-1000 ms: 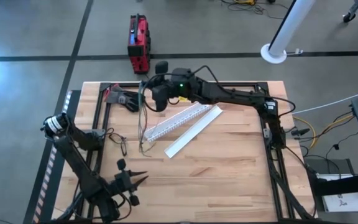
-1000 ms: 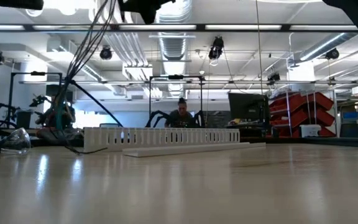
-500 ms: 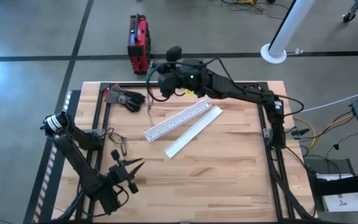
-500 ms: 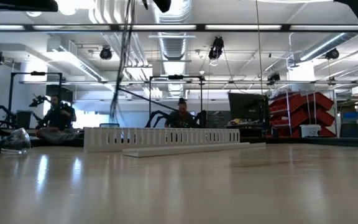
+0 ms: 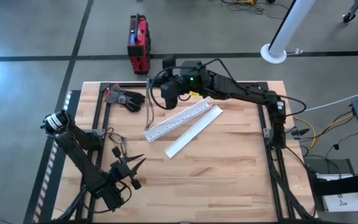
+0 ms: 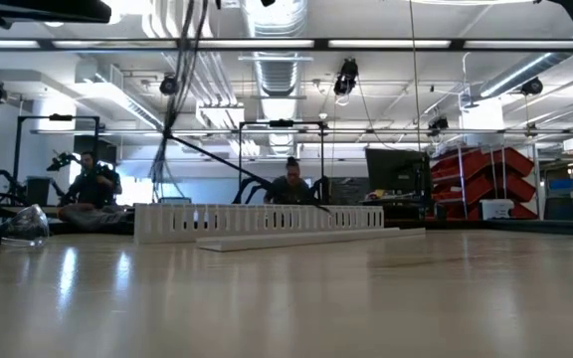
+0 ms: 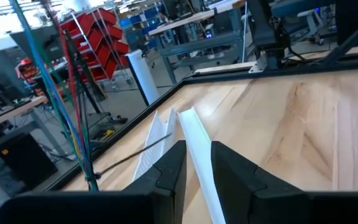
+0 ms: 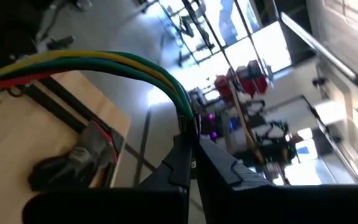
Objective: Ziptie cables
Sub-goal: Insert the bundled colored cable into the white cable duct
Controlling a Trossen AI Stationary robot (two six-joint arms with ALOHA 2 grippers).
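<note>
reaching across the table's far side, the right gripper (image 8: 191, 151) has its fingers clamped on the cables (image 8: 114, 63), which dangle below them beside the white channel (image 5: 176, 120). left gripper (image 5: 137, 163) hovers well above the table, fingers apart.

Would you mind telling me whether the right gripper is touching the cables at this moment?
Touching. The right wrist view shows the right gripper with its fingers closed on the cables, which bend away from the pinch point.

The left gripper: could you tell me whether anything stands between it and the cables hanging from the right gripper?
Nothing visible does: bare table lies between the open left gripper and the cables, which the right gripper holds.
</note>
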